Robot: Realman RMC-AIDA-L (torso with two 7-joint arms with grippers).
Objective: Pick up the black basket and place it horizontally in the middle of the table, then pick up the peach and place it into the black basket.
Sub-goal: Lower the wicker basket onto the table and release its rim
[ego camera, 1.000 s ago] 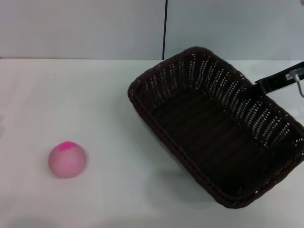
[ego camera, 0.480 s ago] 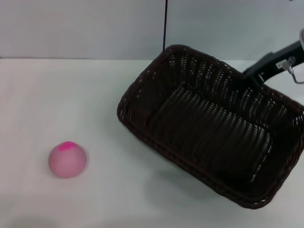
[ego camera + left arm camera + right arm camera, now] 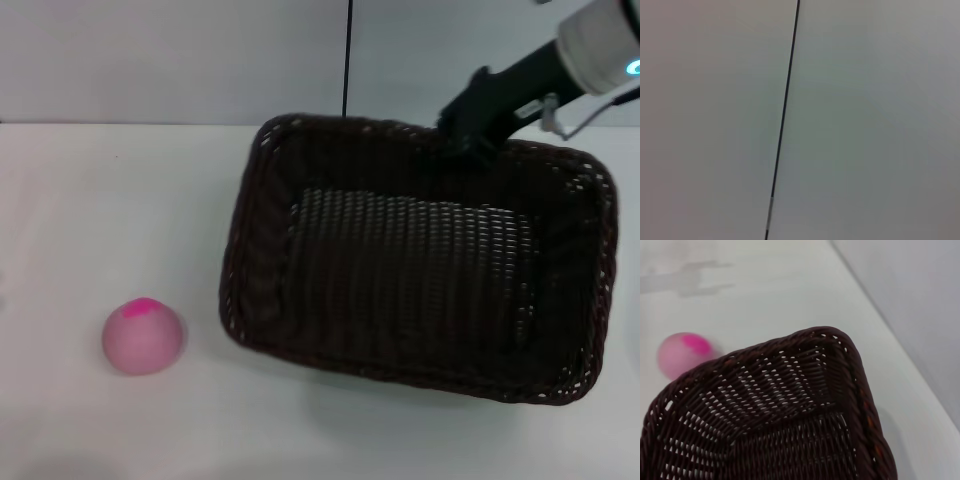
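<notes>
The black basket (image 3: 410,255) is a large dark woven wicker basket, lying almost horizontal over the middle and right of the white table (image 3: 120,200). My right gripper (image 3: 468,142) comes in from the upper right and is shut on the basket's far rim. The basket's inside and a corner show in the right wrist view (image 3: 775,425). The peach (image 3: 143,335), pale pink with a magenta patch on top, sits on the table at the front left, apart from the basket; it also shows in the right wrist view (image 3: 682,352). My left gripper is out of view.
A grey wall with a thin dark vertical seam (image 3: 347,60) runs behind the table's far edge. The left wrist view shows only that wall and seam (image 3: 782,120). Bare tabletop lies between the peach and the basket.
My right gripper has swung the basket counter-clockwise and to the left, from a diagonal lie to nearly horizontal. The gripper has moved left along the far side. The peach has not moved.
</notes>
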